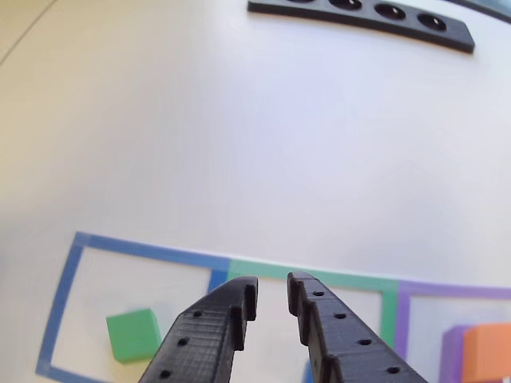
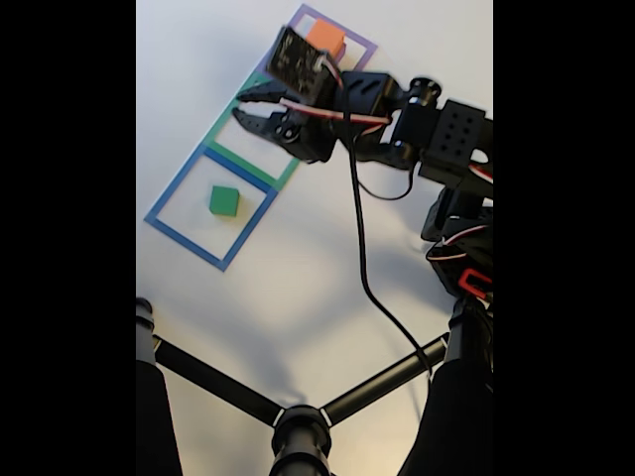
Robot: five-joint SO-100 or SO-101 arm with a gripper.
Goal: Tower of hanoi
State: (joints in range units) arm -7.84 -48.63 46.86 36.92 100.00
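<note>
In the other view the orange block [image 1: 489, 351] and the purple block [image 1: 453, 355] beneath it are cut by the right and bottom edges, while the black perforated bar [image 1: 375, 17] at the far side runs off the top.

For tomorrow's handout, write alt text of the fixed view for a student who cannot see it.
A black robot arm reaches over a white table, its open pincer above the green outlined square. A green cube sits in the blue square; an orange cube sits in the purple square.
</note>
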